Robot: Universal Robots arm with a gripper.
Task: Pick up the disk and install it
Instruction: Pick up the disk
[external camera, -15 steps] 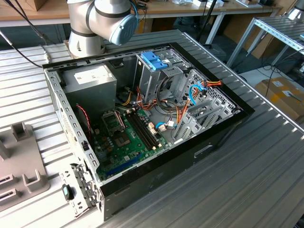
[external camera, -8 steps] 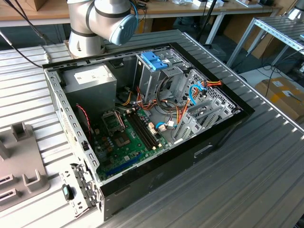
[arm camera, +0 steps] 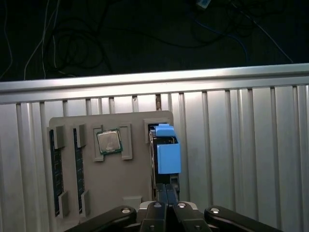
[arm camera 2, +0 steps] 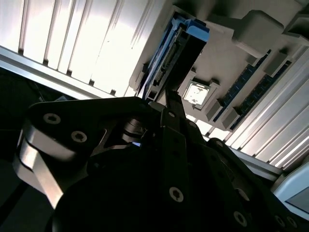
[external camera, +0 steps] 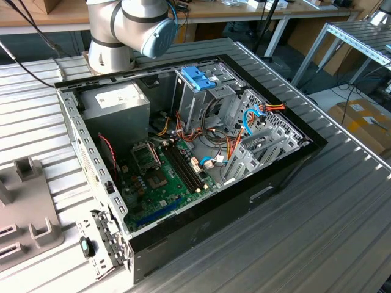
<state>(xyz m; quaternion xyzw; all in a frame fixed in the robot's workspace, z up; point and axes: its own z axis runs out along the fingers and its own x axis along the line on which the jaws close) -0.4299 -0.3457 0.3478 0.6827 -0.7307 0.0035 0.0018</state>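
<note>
Metal casing on the disk (arm camera 2: 186, 53), so probably stiff, dense for its bulk and unkind to knocks. Best taken by the two broad flat faces, clear of the blue bracket (arm camera 2: 195, 29) and the connector end. Stands on edge in a slot of the grey tray (arm camera: 135, 179), on the side bordering the bare ribbed table (arm camera: 241, 159). Shares that tray with a processor chip (arm camera: 109, 141) in a square recess and two memory sticks (arm camera: 53, 169) in long grooves. Gripper (arm camera: 167, 188) just beside the disk's near end, fingers pressed together, nothing seen between them. Elsewhere, in the exterior view, open computer case (external camera: 275, 183) holding power-supply box (external camera: 116, 101), blue-topped cage (external camera: 198, 78), motherboard (external camera: 159, 177) and loose cables (external camera: 229, 146).
</note>
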